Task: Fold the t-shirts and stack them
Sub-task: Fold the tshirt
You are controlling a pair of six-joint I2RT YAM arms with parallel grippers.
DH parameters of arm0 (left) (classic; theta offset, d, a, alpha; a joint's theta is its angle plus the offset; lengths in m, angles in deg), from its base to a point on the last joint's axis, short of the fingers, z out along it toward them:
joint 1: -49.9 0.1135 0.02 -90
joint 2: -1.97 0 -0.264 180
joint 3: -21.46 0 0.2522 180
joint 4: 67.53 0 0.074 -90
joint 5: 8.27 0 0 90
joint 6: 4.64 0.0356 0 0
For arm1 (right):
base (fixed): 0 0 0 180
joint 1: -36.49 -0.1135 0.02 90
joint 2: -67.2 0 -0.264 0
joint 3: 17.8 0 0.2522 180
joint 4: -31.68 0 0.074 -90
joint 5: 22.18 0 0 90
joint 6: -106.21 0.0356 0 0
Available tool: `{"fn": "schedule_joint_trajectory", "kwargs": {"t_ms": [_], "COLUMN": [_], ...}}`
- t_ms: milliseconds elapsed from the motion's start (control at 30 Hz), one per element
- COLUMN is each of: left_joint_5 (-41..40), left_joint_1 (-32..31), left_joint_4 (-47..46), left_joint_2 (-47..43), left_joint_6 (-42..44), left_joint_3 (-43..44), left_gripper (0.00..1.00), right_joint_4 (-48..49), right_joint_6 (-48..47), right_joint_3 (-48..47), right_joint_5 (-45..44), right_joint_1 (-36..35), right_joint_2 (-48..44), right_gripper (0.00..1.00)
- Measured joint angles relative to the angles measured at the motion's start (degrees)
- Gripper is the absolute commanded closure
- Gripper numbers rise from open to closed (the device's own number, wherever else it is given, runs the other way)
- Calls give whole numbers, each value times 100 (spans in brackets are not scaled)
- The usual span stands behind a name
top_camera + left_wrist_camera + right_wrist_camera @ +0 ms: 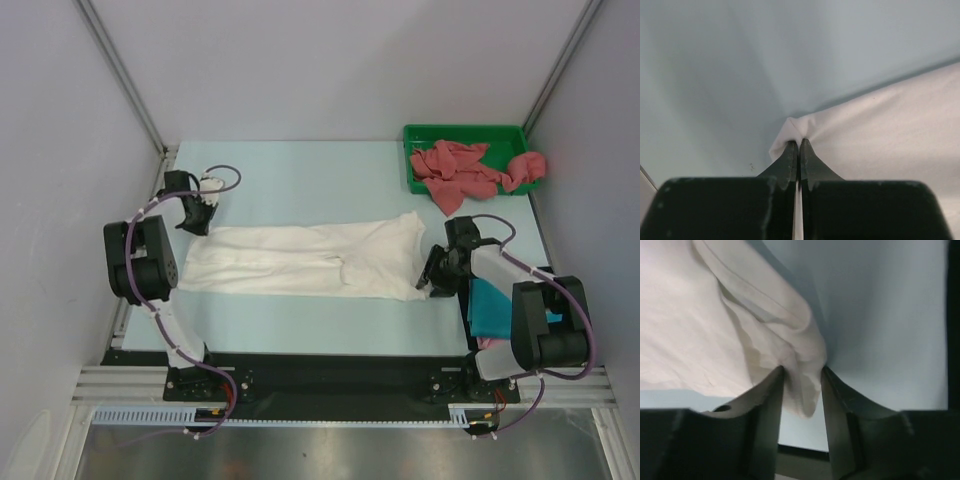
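Fingers (789,161) on white t-shirt (300,258), tray (462,129) beyond

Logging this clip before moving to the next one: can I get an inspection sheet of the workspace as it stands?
Surface: pale blue table, flat, no stains seen.
Job's things: white t-shirt stretched lengthwise across the middle; dusty red t-shirts heaped in the green tray at the far right, one spilling over its right rim; teal t-shirt partly hidden under the right arm.
Clutter: nothing seen.
Grippers: left gripper shut on a corner of the white t-shirt; right gripper closing on bunched cloth at its other end.
Cables: purple cables looped on both arms, none lying on the shirt.
Surroundings: grey walls with metal frame posts.
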Motion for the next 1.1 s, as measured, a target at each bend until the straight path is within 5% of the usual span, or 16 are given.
{"fn": "schedule_joint_trajectory", "kwargs": {"t_ms": [67, 167, 467, 867, 967, 1100], "left_joint_5": [20, 111, 437, 957, 1141, 1357], "left_joint_1": [13, 103, 619, 612, 249, -997], "left_joint_4": [-85, -122, 560, 2553, 2990, 3126], "left_joint_2": [-96, -310, -1519, -2850, -3058, -3115], "left_joint_6": [39, 129, 1008, 2804, 2896, 2726], "left_joint_3": [-146, -439, -1764, -2944, -3128, -3152], "left_gripper": [100, 100, 100, 88, 82, 81], "right_joint_4": [151, 302, 205, -372, -623, -1088], "right_joint_6": [55, 107, -168, -422, -422, -348], "right_joint_3": [39, -24, -1655, -6061, -7329, -9427], "right_joint_5": [85, 264, 155, 50, 63, 114], "right_joint_1": [2, 48, 66, -278, -354, -409], "right_joint_2": [59, 304, 1746, 4745, 5517, 6723], "right_gripper": [83, 99, 100, 100, 100, 100]}}
